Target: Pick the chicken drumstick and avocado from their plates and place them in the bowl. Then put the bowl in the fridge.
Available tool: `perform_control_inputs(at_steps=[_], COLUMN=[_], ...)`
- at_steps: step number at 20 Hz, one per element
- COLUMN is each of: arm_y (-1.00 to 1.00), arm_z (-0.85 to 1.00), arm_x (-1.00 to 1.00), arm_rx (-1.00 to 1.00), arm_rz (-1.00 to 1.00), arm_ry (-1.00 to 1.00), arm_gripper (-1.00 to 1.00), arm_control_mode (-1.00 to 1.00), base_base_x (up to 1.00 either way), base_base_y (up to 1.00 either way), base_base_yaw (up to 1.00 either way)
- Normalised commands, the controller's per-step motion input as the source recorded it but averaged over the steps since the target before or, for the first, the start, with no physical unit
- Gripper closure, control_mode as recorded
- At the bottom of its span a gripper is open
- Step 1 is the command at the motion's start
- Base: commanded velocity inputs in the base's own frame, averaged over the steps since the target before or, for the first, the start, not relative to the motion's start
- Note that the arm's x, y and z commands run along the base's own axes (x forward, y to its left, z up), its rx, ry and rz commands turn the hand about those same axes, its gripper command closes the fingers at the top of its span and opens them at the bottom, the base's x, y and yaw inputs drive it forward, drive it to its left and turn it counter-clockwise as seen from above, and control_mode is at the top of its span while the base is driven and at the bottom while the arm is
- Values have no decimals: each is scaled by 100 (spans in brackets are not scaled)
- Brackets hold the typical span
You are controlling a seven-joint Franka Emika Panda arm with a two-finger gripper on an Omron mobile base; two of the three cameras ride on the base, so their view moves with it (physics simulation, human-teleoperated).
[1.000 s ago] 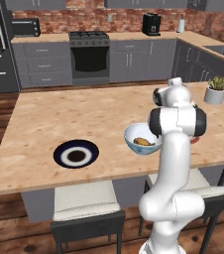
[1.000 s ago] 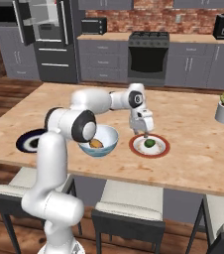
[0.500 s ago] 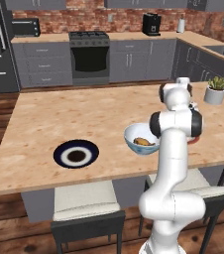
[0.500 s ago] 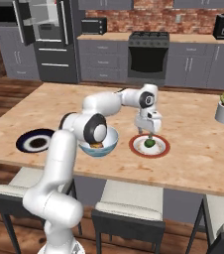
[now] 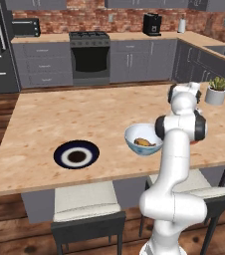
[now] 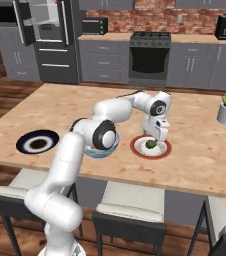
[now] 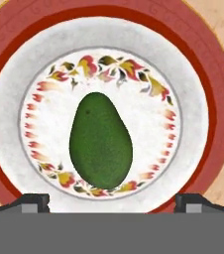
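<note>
The navy plate [image 6: 37,143] sits bare at the left, then the bowl [image 5: 143,139] with the drumstick [image 5: 143,142]. Right of it, the gripper [image 6: 155,138] hangs wide open just above the avocado [image 7: 100,141], which lies centred on the red-rimmed plate [image 7: 15,64].

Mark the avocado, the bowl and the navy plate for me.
avocado [image 7: 101,141]: hand view, middle of its green skin.
bowl [image 5: 134,135]: left base view, near wall by the rim.
navy plate [image 5: 61,155]: left base view, dark outer band at its left edge.
</note>
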Motion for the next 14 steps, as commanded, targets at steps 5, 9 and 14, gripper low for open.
perform_control_inputs(at_steps=[5, 9, 14], arm_y=[0, 2, 0], arm_z=[-19, -21, -13], arm_x=[17, 1, 3], arm_rx=[-13, -14, -10], arm_rz=[-15, -15, -12], arm_ry=[-12, -17, -3], arm_gripper=[-100, -100, -100], arm_control_mode=[-100, -100, -100], base_base_x=[0, 0, 0], base_base_y=[0, 0, 0], base_base_yaw=[0, 0, 0])
